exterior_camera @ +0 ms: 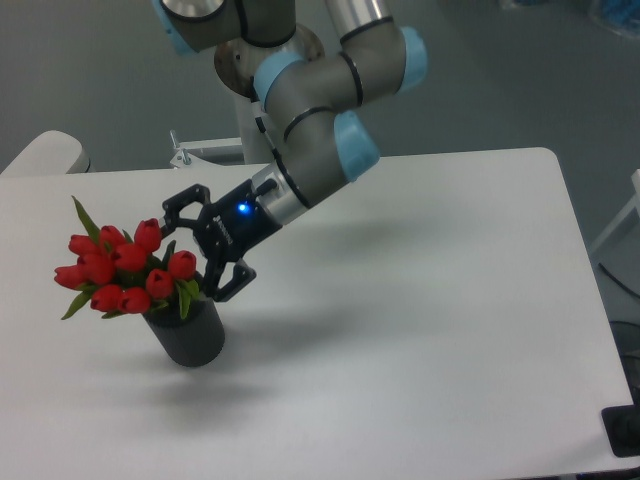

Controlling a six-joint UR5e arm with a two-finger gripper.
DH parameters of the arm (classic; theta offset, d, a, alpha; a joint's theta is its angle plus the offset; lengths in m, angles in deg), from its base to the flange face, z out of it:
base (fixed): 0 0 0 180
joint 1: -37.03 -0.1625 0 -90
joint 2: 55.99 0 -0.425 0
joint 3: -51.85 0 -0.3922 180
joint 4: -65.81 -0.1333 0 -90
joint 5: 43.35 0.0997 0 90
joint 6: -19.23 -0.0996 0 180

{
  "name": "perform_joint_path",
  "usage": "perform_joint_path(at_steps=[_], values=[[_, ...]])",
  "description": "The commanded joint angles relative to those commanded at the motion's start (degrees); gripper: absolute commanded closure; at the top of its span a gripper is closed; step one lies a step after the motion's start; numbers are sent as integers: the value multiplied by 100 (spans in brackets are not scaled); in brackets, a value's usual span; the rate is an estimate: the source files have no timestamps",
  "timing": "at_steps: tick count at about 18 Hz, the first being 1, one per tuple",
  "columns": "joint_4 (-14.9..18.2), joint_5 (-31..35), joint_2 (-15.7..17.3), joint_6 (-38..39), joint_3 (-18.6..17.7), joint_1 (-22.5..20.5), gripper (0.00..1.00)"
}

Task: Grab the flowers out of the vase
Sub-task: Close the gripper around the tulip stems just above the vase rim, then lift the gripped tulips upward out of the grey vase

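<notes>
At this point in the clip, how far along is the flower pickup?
Done: the approach is nearly complete, with the gripper open and right beside the flowers. In hand: lining up the fingers on the bunch; nothing is gripped, and contact with the blooms cannot be told. Left: closing on the bunch and lifting it out, since the flowers sit in the vase, which stands upright on the table.

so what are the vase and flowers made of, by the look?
Vase: dark grey, matte, no glare; likely plastic or ceramic, can't tell which. Flowers: uniform red buds with stiff green leaves, probably artificial plastic or fabric, though real can't be ruled out.
</notes>
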Motion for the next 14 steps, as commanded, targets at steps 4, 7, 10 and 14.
perform_joint_path(at_steps=[4,7,10,14], values=[[0,-238,-159,-35,27,88,0],[-9,-247,-194,-52,9,115,1],[-26,-247,-176,-61,9,133,47],[-193,-299,-80,-44,0,106,76]])
